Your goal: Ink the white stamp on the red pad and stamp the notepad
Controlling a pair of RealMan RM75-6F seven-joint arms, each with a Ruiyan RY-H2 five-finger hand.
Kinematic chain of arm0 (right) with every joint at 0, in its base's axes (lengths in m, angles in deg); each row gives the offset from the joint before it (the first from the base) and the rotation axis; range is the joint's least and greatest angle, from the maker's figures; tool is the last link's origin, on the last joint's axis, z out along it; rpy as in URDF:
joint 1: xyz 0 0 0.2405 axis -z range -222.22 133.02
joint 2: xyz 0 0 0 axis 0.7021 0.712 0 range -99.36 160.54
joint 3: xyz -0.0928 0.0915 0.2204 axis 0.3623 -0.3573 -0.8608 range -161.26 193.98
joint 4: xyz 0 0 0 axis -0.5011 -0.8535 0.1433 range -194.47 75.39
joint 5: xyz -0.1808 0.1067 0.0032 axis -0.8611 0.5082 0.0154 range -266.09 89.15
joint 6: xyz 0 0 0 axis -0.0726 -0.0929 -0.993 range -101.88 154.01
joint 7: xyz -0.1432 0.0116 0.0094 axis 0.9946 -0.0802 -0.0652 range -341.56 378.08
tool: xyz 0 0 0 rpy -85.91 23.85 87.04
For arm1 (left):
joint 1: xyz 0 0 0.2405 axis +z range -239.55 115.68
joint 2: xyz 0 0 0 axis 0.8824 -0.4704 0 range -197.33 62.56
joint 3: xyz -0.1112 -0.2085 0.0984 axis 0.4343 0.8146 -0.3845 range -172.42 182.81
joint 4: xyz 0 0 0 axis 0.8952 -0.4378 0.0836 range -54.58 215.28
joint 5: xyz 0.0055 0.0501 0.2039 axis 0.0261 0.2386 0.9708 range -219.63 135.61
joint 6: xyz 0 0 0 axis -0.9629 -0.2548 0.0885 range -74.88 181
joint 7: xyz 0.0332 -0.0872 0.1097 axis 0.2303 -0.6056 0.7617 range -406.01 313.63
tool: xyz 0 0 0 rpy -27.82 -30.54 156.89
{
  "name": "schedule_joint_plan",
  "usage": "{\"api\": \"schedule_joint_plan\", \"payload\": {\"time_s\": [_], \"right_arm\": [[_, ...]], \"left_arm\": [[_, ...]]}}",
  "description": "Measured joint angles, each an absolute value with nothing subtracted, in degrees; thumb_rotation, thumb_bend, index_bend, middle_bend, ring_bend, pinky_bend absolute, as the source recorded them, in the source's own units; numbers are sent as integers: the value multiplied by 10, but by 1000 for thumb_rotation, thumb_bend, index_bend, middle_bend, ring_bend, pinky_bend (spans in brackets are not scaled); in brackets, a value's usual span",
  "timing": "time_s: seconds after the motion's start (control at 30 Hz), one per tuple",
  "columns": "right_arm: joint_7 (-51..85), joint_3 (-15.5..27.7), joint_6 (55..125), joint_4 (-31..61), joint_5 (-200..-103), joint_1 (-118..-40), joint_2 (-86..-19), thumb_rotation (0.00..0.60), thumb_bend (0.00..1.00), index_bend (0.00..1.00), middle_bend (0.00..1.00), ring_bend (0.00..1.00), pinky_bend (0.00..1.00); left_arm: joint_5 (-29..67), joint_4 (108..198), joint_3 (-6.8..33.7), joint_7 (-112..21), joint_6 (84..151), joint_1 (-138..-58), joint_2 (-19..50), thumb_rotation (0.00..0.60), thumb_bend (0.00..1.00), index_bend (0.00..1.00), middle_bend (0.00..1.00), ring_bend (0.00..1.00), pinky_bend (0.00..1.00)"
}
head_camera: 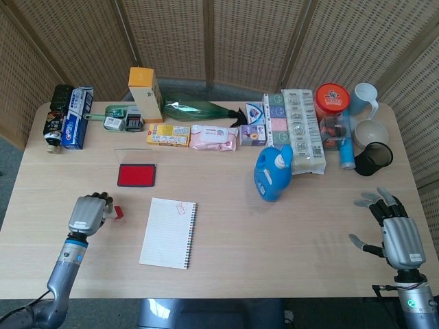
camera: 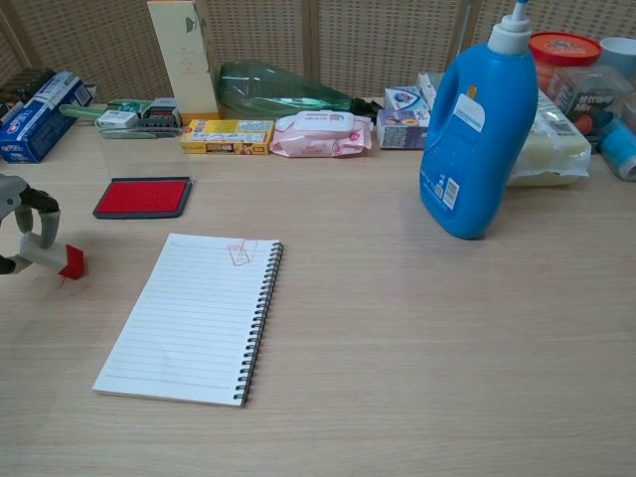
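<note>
The white stamp (camera: 58, 258) with its red inked end lies low on the table, left of the notepad, still pinched by my left hand (head_camera: 88, 214) (camera: 22, 219); the stamp (head_camera: 116, 212) shows beside the fingers in the head view. The lined spiral notepad (head_camera: 169, 232) (camera: 194, 314) carries a red stamp mark near its top edge. Behind it sits the red pad (head_camera: 136, 175) (camera: 143, 196) with its clear lid tilted open. My right hand (head_camera: 396, 233) hovers far right near the table's front edge, fingers spread, holding nothing.
A blue detergent bottle (head_camera: 273, 171) (camera: 477, 127) stands right of centre. Along the back run boxes, a green bottle (head_camera: 195, 109), wipes, a pill organiser, a red-lidded jar, cups and a toothpaste box (head_camera: 74, 116). A faint red smudge marks the wood by the stamp.
</note>
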State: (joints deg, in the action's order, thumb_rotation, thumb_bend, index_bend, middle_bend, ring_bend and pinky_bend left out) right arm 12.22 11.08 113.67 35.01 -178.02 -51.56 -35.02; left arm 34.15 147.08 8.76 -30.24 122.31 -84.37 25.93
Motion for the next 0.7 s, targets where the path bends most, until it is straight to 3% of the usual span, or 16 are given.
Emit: {"api": "schedule_joint_plan", "payload": {"time_s": [0.7], "right_arm": [[120, 111, 1135, 350, -1779, -516, -350, 600, 0, 302, 236, 96, 118]], "left_arm": [[305, 1516, 118, -226, 1206, -860, 245, 600, 301, 470, 278, 372, 540]]}}
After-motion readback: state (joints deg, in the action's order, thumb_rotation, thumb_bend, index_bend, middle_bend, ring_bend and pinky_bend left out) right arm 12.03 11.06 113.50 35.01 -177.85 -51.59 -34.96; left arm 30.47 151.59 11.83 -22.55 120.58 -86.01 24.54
